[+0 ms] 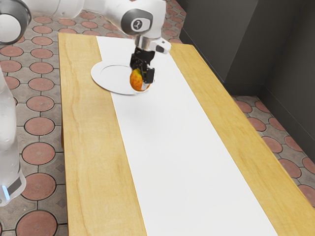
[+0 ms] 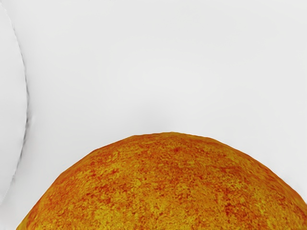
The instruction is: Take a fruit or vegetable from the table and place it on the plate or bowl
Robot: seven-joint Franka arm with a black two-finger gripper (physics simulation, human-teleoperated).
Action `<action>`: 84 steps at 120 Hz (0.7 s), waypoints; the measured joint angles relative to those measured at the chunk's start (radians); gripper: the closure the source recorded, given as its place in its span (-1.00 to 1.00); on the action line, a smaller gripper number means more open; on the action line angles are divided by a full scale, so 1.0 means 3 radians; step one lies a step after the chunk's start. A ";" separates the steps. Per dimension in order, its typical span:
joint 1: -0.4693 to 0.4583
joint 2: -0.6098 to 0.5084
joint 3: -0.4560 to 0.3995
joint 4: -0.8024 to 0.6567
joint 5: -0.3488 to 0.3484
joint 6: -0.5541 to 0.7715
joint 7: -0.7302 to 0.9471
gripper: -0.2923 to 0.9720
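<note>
From my station, the exterior view shows the arm (image 1: 139,22) reaching in from about ten o'clock and pointing the gripper (image 1: 141,78) straight down over the far end of the table (image 1: 83,147). The black fingers are closed partway onto a round orange-red fruit (image 1: 136,80). One finger presses each side, with the gap between them only as wide as the fruit.

The fruit hangs at the plate's (image 1: 110,76) rim, at roughly four o'clock on the plate as that view shows it. The fruit is over the white runner (image 1: 187,162), beside the plate, and only looks partly over the plate from there. I cannot tell from this angle how far its underside sits above the runner.

In the wrist view, the fruit's mottled orange and yellow skin (image 2: 163,191) bulges up directly under my hand. The plate's curved edge (image 2: 12,120) lies off to one side of it, and the plain runner (image 2: 168,62) spreads out beyond.

The plate is white and shallow. It rests on the runner's edge nearest the arm's base and overlaps the bare wood at its nine o'clock side. The runner goes down the middle of the table from twelve to six o'clock, with a wooden strip on either side. Round-patterned tiled floor (image 1: 39,125) surrounds the table.
</note>
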 joint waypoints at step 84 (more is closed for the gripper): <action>-0.0024 0.0479 0.1057 0.0456 0.0243 -0.0066 0.0653 -0.12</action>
